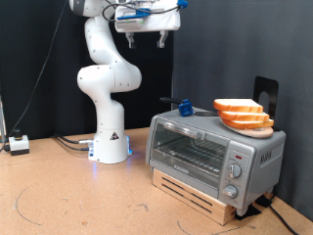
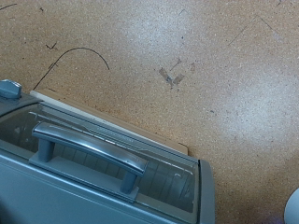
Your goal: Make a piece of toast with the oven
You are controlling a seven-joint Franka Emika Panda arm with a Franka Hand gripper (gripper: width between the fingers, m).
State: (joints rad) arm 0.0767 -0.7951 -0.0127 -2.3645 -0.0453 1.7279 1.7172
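Observation:
The silver toaster oven (image 1: 205, 152) stands on a wooden base at the exterior view's right, with its glass door shut. Its grey bar handle (image 2: 89, 154) and door glass show from above in the wrist view. Knobs (image 1: 233, 174) sit on its right panel. A few slices of bread (image 1: 243, 115) lie stacked on the oven's top. My gripper (image 1: 146, 42) hangs high above the table, up and to the left of the oven, open and empty. Its fingers do not show in the wrist view.
A small blue object (image 1: 183, 106) sits on the oven's top near its back left corner. A black stand (image 1: 264, 93) rises behind the bread. A white box with cables (image 1: 18, 143) lies at the exterior view's left. The brown tabletop (image 2: 187, 65) spreads around the oven.

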